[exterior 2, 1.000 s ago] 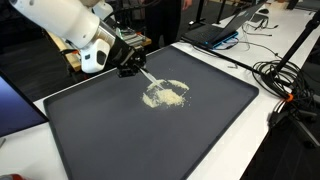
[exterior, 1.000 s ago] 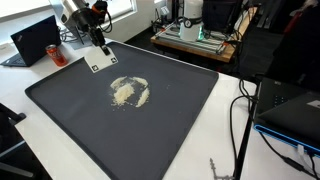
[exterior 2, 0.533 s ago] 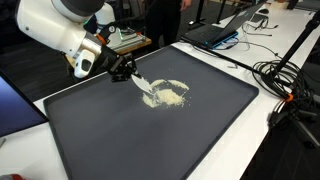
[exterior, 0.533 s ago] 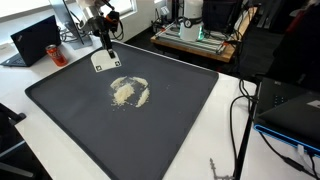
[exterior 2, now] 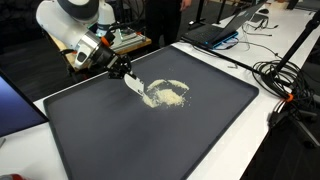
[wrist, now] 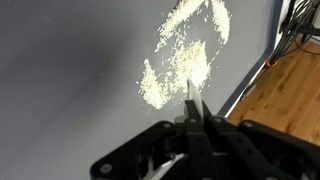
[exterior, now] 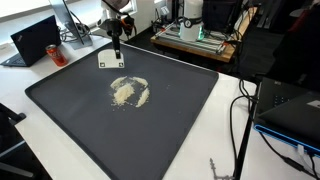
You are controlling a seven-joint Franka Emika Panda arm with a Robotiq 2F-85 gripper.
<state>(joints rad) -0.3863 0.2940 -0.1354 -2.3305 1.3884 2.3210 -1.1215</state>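
Here, a thin white scraper (exterior: 110, 62) is pinched edge-on by the gripper (exterior: 114, 49) and held just beside the pale crumb pile (exterior: 130, 91) on the dark mat (exterior: 185, 120), its long axis tilted down toward that pile

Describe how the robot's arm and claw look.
The arm is built of rounded, glossy white segments. The claw at its end is matt black; the wrist view shows slim black fingers mounted on bulky black linkages.
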